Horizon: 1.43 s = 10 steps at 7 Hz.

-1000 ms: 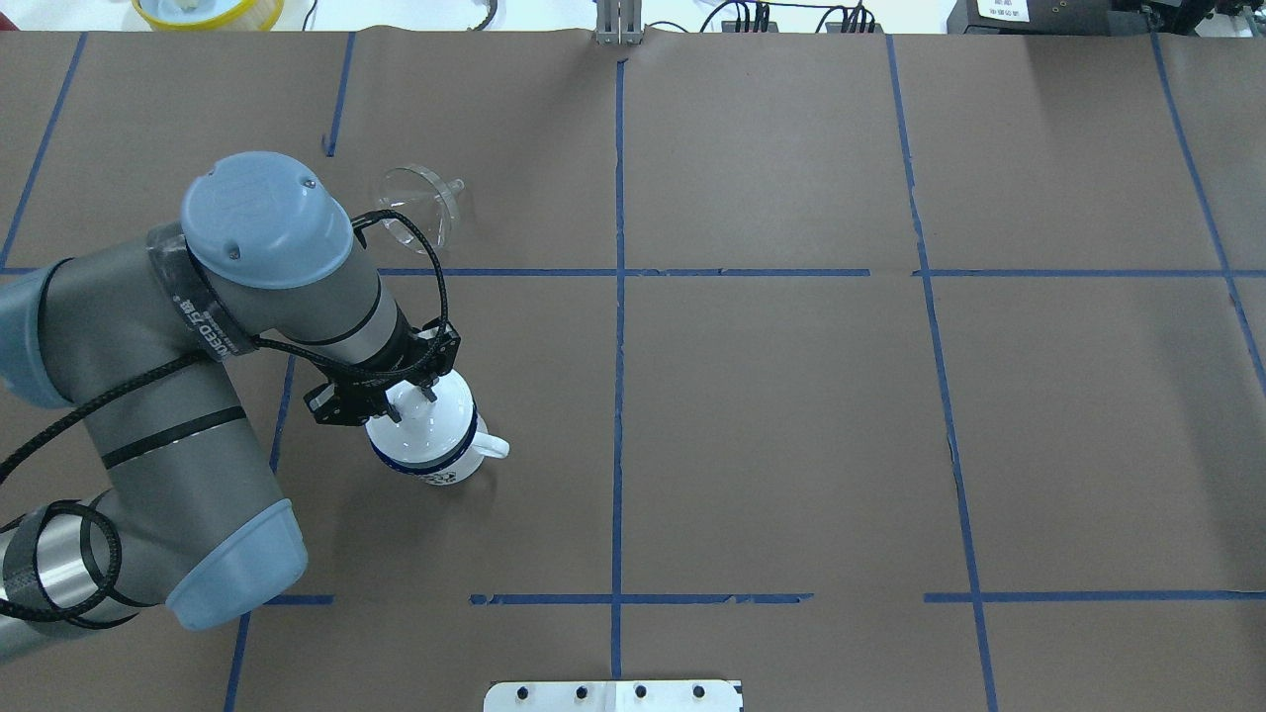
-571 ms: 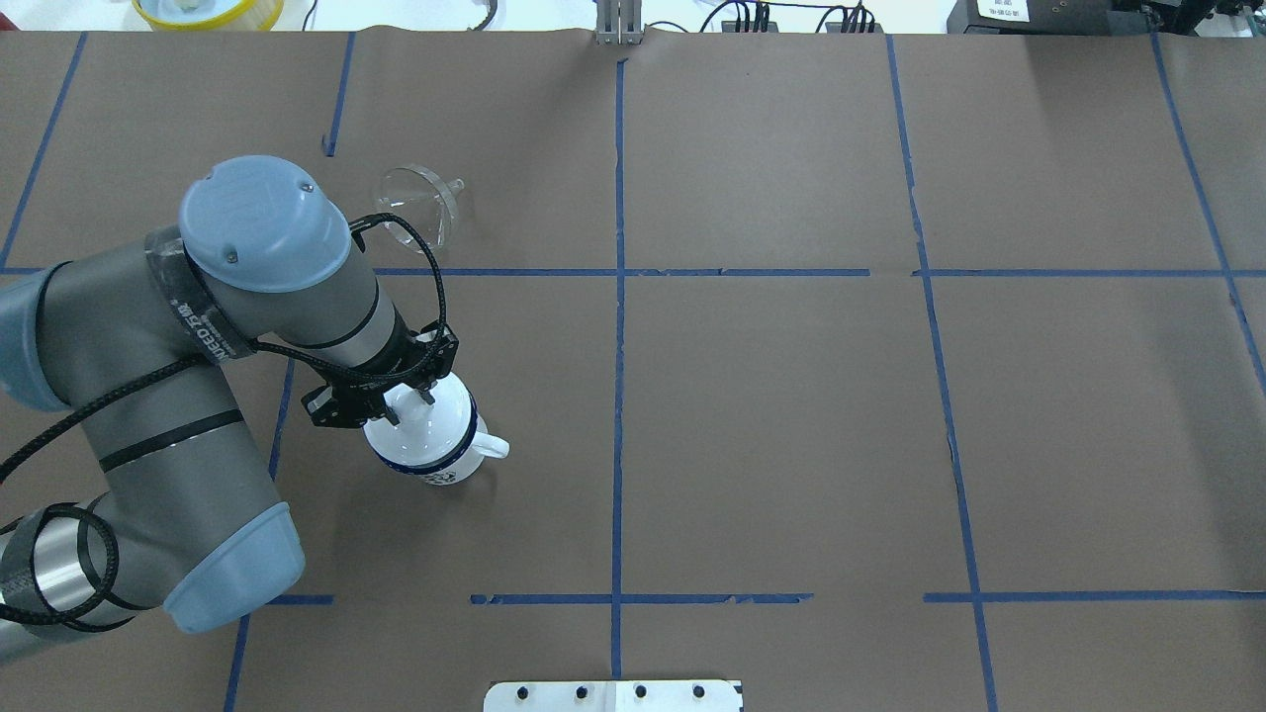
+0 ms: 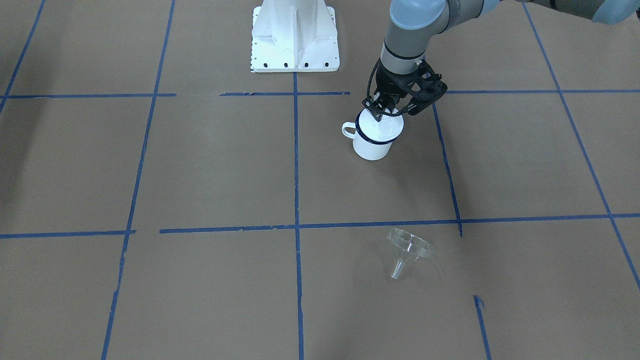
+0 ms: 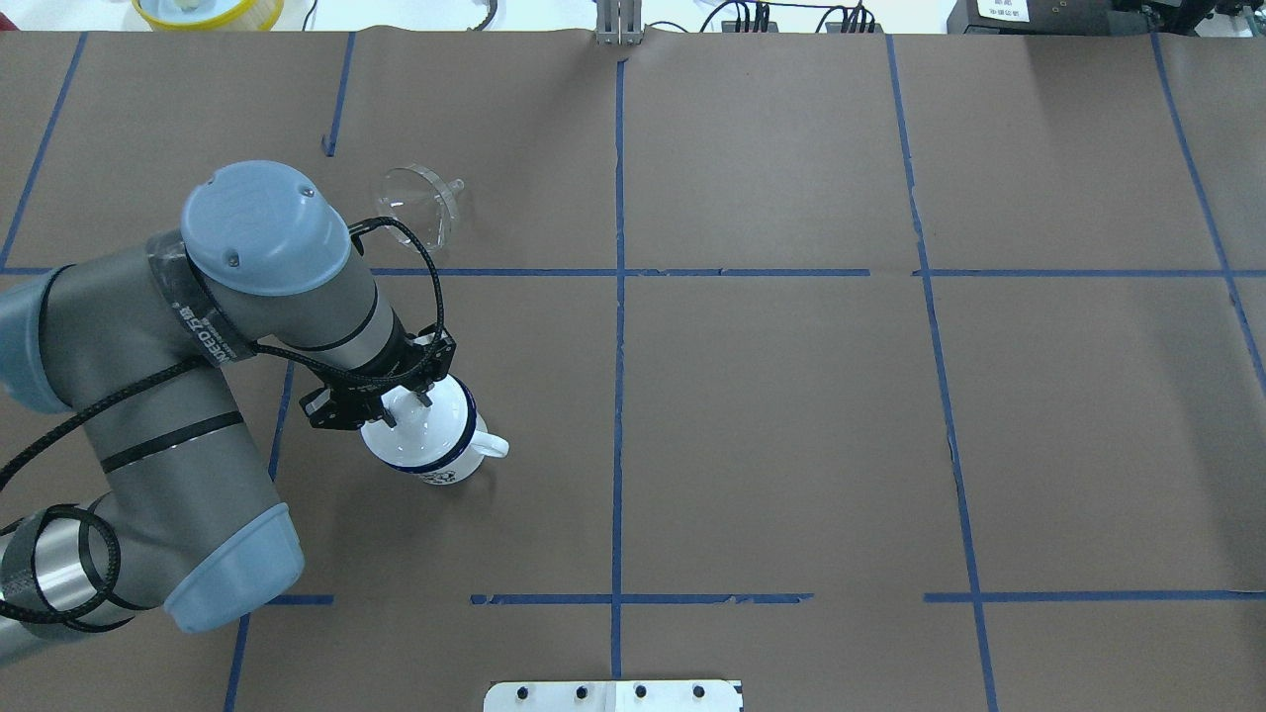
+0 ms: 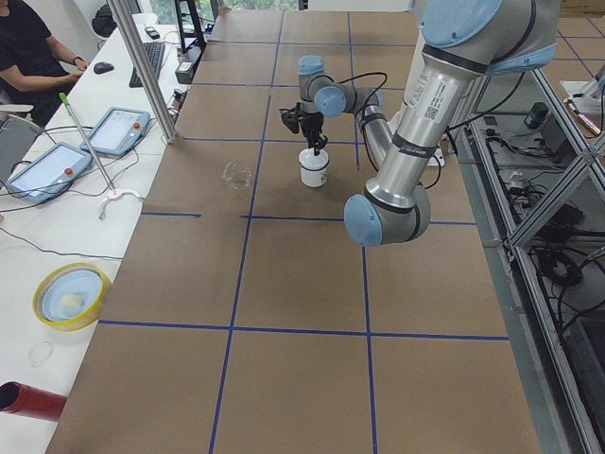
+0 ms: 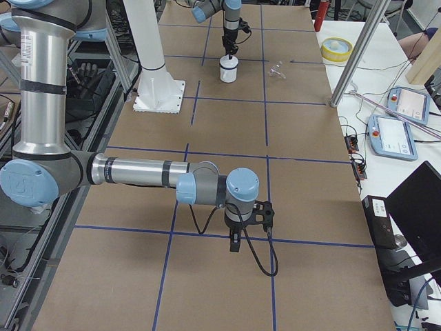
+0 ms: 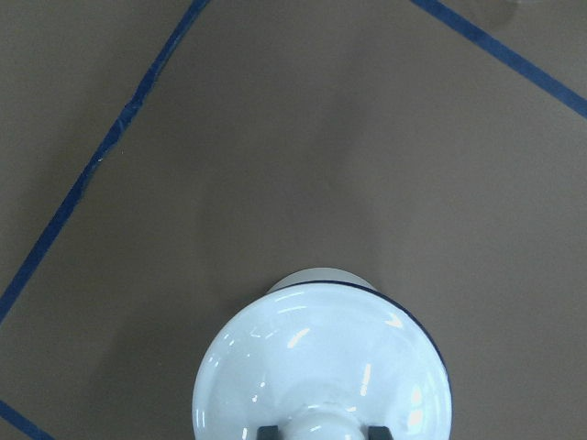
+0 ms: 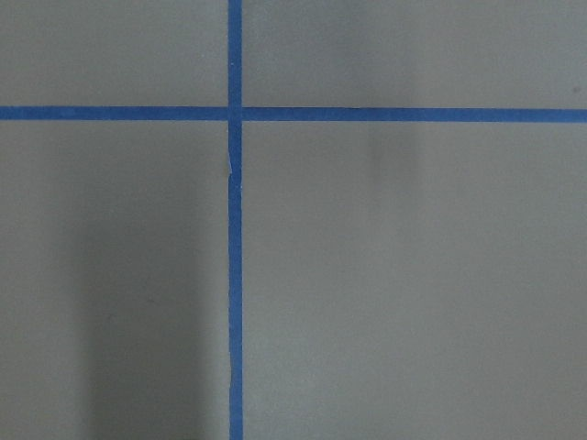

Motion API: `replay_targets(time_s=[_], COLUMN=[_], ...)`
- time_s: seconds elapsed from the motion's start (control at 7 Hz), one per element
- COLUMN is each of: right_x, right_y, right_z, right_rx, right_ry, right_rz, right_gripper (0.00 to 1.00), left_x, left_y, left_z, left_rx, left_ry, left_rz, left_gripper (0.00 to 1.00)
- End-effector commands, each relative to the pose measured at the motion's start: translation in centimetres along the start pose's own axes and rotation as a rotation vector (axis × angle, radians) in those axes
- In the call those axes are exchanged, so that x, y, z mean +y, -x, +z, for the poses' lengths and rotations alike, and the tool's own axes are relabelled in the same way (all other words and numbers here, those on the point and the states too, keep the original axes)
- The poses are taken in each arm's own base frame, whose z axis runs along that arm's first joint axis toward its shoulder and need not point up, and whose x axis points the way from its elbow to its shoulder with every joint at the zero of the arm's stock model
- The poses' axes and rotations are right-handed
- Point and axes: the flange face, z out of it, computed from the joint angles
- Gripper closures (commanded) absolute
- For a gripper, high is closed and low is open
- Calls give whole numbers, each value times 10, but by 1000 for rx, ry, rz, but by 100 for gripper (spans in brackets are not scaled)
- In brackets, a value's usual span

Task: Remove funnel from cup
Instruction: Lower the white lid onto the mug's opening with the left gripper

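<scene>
The clear funnel (image 4: 420, 203) lies on its side on the brown table, apart from the cup and beyond it; it also shows in the front view (image 3: 407, 250). The cup (image 4: 440, 465), a white enamel mug with a dark blue rim (image 3: 372, 145), stands upright with its handle to my right. A white domed lid (image 7: 321, 367) sits on it. My left gripper (image 4: 407, 407) points down, with its fingers (image 7: 268, 429) closed on either side of the lid's knob (image 7: 321, 423). My right gripper (image 6: 234, 245) hangs over bare table far from the cup; it is open.
Blue tape lines divide the brown table cover into squares. The white robot base plate (image 3: 295, 35) stands at the robot's edge. A yellow bowl (image 4: 208, 10) sits past the far left edge. Tablets and an operator (image 5: 28, 47) are beside the table.
My left arm and gripper have shifted very slightly over the cup. The cup and funnel stay in place.
</scene>
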Motion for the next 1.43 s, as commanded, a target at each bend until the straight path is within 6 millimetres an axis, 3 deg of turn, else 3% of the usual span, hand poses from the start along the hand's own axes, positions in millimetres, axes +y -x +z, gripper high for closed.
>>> replay_targets(time_s=[0.0,1.0,1.14,1.29], right_x=[0,0,0,0], right_y=[0,0,0,0], right_z=[0,0,0,0], right_rx=[0,0,0,0], right_ry=[1,0,0,0], right_rz=[1,0,0,0], right_gripper=[0,0,0,0], left_x=[2,4,3,3], left_y=[0,0,0,-1], left_z=[-2,-2,-1,0], left_rx=[5,4,2,1], left_ry=[3,9,9,9], left_rz=[4,2,2,1], left_gripper=[100,97,80,51])
